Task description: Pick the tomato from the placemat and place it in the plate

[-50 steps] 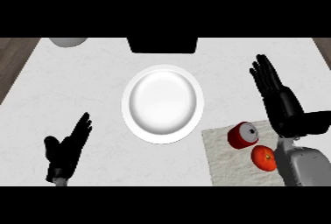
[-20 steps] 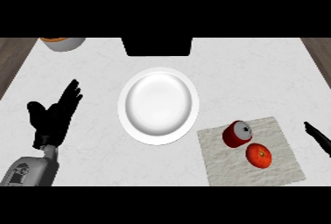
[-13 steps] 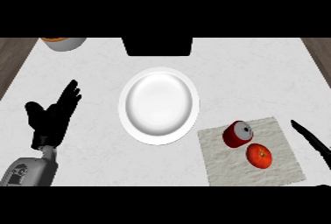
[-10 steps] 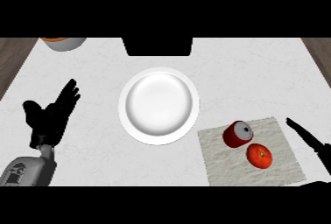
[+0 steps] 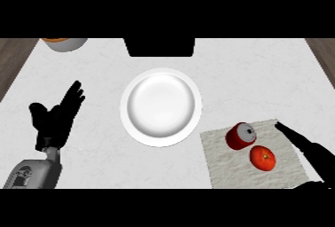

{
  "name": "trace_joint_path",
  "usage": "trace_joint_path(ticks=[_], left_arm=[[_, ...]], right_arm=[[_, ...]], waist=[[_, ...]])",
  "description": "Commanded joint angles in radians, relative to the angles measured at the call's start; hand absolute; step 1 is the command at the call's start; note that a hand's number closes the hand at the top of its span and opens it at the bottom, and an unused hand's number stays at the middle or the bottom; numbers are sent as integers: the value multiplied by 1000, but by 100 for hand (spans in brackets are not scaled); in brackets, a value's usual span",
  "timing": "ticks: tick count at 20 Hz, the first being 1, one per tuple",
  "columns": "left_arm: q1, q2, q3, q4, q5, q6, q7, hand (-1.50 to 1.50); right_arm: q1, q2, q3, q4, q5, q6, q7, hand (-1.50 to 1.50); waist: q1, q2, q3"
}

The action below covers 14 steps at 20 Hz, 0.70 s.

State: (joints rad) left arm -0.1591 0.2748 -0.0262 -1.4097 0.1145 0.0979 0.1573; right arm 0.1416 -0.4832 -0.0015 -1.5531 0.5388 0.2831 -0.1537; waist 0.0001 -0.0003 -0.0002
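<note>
Two red items lie on the placemat (image 5: 262, 170) at the counter's lower right: the tomato (image 5: 263, 158), round and orange-red, and just above-left of it a red can (image 5: 239, 135) standing upright, silver end facing up. The two sit close together; contact between them cannot be made out. The white plate (image 5: 194, 116) stands at the counter's centre, left of the placemat, nothing on it. Right hand (image 5: 311, 150) comes in from the lower right edge over the placemat's right side, fingers straight and released, tip pointing up-left toward the can, just right of the tomato and not touching it. Left hand (image 5: 56, 118) rests at the left, fingers up and relaxed, holding nothing. A bowl (image 5: 64, 43) shows at the top left edge.
</note>
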Motion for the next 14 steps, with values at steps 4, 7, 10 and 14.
trace_joint_path(ticks=[4,7,10,14], left_arm=[[-26,-18,33,22,-23,-35,8,0],[-48,-1,72,-12,-14,-55,67,0],[-36,6,99,40,-25,-82,0,0],[9,-13,89,-34,-43,-82,29,0]], right_arm=[[-82,60,33,52,82,64,79,-150],[-58,65,18,-15,95,93,107,-150],[-109,75,19,92,161,46,62,-150],[-142,158,67,144,223,4,94,-150]], waist=[[0,0,0],[-2,0,0],[-1,0,0],[2,0,0]])
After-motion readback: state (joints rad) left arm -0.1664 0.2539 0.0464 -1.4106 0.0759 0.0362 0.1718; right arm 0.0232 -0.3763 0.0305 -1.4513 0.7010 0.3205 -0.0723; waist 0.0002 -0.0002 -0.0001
